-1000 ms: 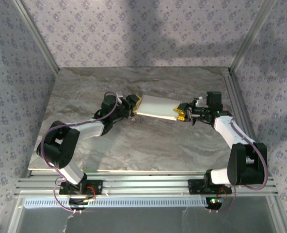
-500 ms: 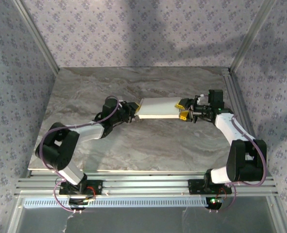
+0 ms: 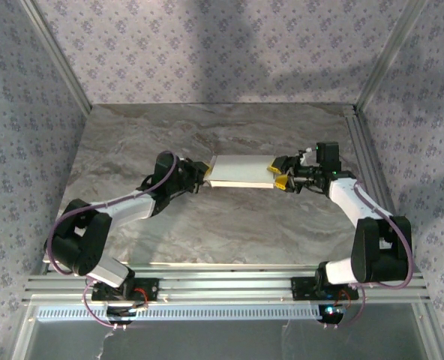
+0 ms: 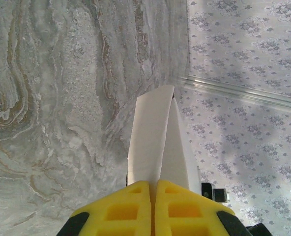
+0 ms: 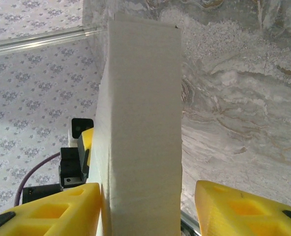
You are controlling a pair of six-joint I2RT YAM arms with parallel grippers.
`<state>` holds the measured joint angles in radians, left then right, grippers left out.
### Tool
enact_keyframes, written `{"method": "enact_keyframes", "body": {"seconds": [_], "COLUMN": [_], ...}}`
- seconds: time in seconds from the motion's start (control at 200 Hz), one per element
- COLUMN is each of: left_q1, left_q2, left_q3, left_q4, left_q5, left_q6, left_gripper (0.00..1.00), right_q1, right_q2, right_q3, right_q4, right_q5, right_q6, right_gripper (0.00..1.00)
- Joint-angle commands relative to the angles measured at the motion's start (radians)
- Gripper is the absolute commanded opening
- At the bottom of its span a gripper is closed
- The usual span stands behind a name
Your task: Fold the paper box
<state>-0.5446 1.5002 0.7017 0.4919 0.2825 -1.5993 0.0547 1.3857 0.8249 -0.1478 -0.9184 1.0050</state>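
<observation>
Over the last second the left tool has closed onto the left end of the paper box, while the right tool has spread its jaws. The plain white box stretches between them above the tabletop's middle, nearer the far edge. The left tool pinches its thin end tight. The right tool's parted jaws straddle its right end, one finger close beside the box, the other apart.

L hand now clamped on paper box end, R hand spread wider, box less skewed
</observation>
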Motion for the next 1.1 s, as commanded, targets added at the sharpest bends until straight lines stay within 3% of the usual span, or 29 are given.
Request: {"method": "enact_keyframes", "body": {"seconds": [0.0, 0.26, 0.375, 0.65, 0.855, 0.944, 1.094], "left_q1": [-0.004, -0.005, -0.008, 0.0, 0.012, 0.029, 0.047], "left_q2": [-0.019, -0.025, -0.023, -0.047, -0.063, -0.119, -0.096], "left_q3": [-0.003, 0.017, 0.023, 0.02, 0.032, 0.027, 0.02], "left_q4": [0.007, -0.02, -0.029, -0.02, -0.092, -0.202, -0.126], "left_q5": [-0.015, -0.005, 0.006, 0.018, 0.041, -0.015, 0.034], "left_q6": [-0.045, -0.022, -0.015, 0.008, 0.044, 0.116, 0.122], "left_gripper": [0.06, 0.07, 0.11, 0.53, 0.56, 0.64, 0.71], "right_q1": [0.002, 0.022, 0.03, 0.011, -0.033, -0.055, -0.064], "right_q2": [-0.008, 0.018, 0.02, 0.034, 0.033, 0.033, 0.021], "right_q3": [0.009, 0.008, 0.01, 0.02, 0.005, 0.004, 0.018], "right_q4": [0.016, 0.029, 0.034, -0.008, 0.007, 0.03, 0.04], "right_q5": [0.016, 0.019, 0.032, 0.02, -0.009, -0.035, -0.072], "right_q6": [0.021, 0.03, 0.036, -0.002, 0.003, 0.031, 0.066], "right_gripper": [0.56, 0.56, 0.5, 0.36, 0.31, 0.3, 0.3]}}
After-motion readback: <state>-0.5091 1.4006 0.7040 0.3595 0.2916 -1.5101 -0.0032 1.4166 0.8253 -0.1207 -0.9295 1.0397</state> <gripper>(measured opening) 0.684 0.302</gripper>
